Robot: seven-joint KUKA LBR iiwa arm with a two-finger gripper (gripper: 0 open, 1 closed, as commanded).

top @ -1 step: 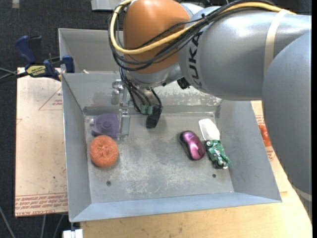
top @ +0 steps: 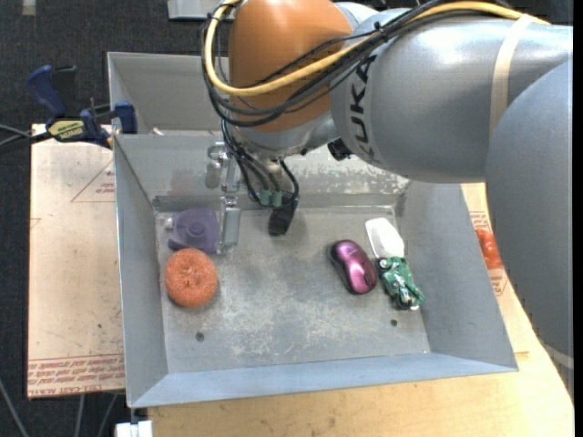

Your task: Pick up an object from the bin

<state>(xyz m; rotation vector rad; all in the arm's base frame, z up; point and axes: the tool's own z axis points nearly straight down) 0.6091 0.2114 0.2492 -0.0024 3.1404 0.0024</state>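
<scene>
**Part of a Brand Name on the Arm**

Large black capitals reading "UKA" (top: 357, 107) stood on the grey arm (top: 455, 98), running along its casing just beside the orange cover (top: 287, 35). The start of the word was hidden behind the cables (top: 314, 66).

I see fingers (top: 229, 224) low at back-left part of grey bin (top: 301, 335), spread apart, bare floor between them. Silver finger is just beside lilac plastic piece (top: 193, 230); touching or not, I cannot tell. Orange round scrubber (top: 191, 278) lies just in front of lilac piece. Well apart, at view's right: purple mouse-shaped thing (top: 353, 266), white block (top: 384, 238), small green toy (top: 402, 283), all close together.
</scene>
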